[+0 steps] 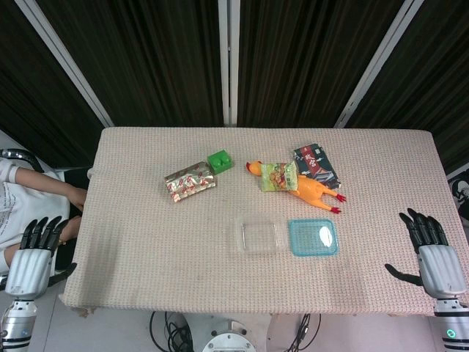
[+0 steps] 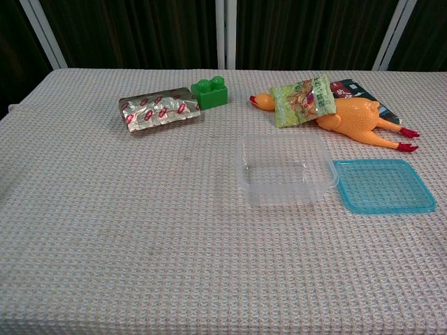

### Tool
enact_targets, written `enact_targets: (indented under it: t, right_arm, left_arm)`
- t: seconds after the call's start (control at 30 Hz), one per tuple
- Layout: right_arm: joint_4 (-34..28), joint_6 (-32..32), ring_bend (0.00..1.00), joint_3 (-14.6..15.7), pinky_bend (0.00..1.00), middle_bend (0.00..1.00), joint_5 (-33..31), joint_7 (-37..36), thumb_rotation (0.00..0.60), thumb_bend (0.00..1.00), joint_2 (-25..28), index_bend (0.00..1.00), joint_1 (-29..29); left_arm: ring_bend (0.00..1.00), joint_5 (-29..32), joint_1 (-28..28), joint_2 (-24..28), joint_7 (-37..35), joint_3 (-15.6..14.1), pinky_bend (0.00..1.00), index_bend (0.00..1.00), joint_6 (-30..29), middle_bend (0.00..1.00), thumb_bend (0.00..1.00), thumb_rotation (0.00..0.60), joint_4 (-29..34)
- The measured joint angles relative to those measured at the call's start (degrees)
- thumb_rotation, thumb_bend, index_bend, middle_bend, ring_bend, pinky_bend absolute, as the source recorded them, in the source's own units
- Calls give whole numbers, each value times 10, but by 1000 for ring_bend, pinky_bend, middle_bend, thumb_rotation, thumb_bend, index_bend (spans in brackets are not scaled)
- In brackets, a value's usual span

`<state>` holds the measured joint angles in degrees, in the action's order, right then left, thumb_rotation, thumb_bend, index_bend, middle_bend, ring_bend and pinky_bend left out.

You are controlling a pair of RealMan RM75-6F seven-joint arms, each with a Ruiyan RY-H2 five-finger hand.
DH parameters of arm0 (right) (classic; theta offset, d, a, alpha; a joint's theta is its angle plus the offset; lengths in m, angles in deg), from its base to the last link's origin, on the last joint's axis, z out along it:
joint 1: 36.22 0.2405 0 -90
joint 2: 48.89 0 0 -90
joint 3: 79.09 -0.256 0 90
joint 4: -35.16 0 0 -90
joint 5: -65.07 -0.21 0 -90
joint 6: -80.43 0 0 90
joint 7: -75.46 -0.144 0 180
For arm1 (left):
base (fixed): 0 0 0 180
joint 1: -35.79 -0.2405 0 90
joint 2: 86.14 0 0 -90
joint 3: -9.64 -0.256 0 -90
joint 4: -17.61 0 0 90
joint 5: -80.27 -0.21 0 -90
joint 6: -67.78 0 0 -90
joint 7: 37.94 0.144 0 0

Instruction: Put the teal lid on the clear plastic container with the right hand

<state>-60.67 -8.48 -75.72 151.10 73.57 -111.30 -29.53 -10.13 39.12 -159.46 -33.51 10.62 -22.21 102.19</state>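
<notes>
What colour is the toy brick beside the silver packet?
Green; the toy brick shows best in the chest view.

A robot test lab is showing here: a table [image 1: 146, 242] under a beige waffle-weave cloth is filling the frame's centre, black curtains [image 1: 161, 59] with white metal posts [image 1: 229, 62] are running across the top, and cables [image 1: 172, 330] are hanging at the bottom edge

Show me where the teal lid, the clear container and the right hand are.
teal lid [image 2: 382, 185], chest view, middle of its flat top.
clear plastic container [image 2: 283, 169], chest view, its bare floor.
right hand [image 1: 437, 260], head view, back of the palm.
</notes>
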Motion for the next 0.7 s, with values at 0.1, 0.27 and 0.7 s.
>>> enact_targets:
  t: [0.1,0.27,0.7]
  right_arm:
    - [-6,15,0,-4,0,0,5,10,600,26,1,0,5]
    - [-20,45,0,-9,0,70,5,30,600,18,-1,0,17]
    - [-53,300,0,-51,0,132,-122,178,600,25,-50,0,154]
  left_arm:
    - [0,2,3,2,3,0,0,104,7,67,141,600,4]
    - [0,0,3,4,2,-3,0,104,7,67,141,600,5]
    - [0,2,-3,-3,-20,-13,0,104,14,67,141,600,-12]
